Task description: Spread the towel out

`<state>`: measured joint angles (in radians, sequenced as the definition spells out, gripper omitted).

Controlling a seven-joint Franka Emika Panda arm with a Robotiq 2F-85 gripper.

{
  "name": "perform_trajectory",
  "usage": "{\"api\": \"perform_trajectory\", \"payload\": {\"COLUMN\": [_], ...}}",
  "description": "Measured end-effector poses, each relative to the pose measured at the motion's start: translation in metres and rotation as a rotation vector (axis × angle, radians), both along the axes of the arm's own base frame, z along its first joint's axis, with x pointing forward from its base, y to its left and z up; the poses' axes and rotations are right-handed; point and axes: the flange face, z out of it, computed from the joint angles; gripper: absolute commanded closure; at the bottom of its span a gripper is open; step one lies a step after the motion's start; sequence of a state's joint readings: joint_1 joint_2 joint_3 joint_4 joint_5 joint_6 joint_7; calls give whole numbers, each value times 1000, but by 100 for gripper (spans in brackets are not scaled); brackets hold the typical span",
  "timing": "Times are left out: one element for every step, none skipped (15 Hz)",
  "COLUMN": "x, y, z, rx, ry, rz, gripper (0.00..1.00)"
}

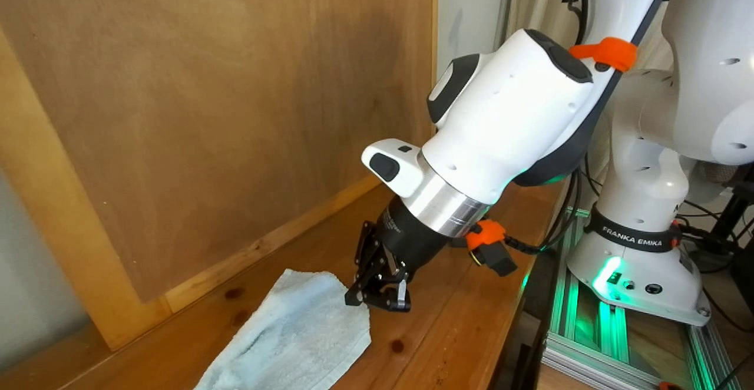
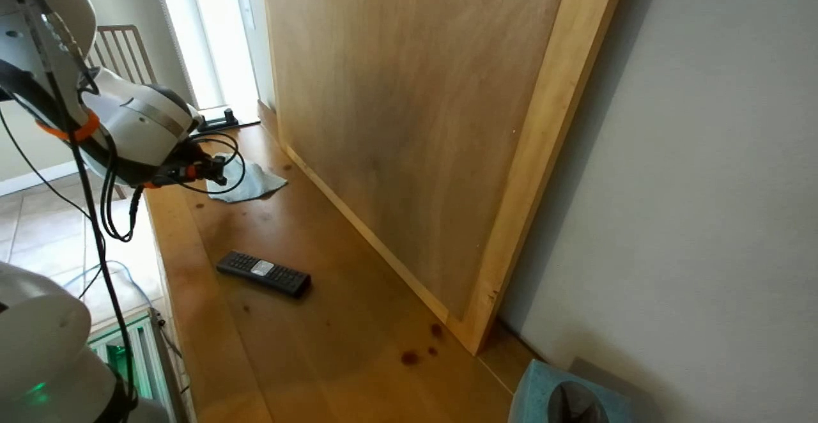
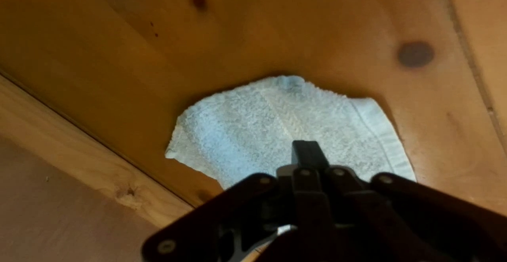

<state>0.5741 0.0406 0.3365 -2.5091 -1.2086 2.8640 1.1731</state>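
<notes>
On the table (image 1: pixel 439 343) in an exterior view, the towel (image 1: pixel 306 334) lies below the end effector (image 1: pixel 354 300). In an exterior view, a remote (image 2: pixel 281 278) lies well apart. In the wrist view, the fingertips (image 3: pixel 309 154) meet above the towel.

Legible marking: FRANKA EMIKA
White capitals on the black band (image 1: pixel 631 237) around the robot base (image 1: pixel 641 275) carry this brand name, readable in an exterior view. Fine print on the black housing (image 1: pixel 412 238) adjoining the silver ring (image 1: pixel 446 200) is too small to read. Key markings on the remote control (image 2: pixel 264 274) cannot be made out.
</notes>
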Motion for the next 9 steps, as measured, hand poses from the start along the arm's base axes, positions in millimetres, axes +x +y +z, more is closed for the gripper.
{"api": "perform_trajectory", "payload": {"x": [2,4,6,8,9,11,12,12,13], "y": [-2,-5,-8,-10,-12,-13,-14,-13,-12], "z": [-5,-10,-15,-18,-21,-23,-23,-23,-23], "rx": [-2,-3,1,9,19,30,43,59,75], "ry": [9,17,26,33,37,38,38,39,40], "rz": [0,3,12,25,41,58,77,96,112], "gripper": [100,100,100,100,100,100,100,100,100]}}
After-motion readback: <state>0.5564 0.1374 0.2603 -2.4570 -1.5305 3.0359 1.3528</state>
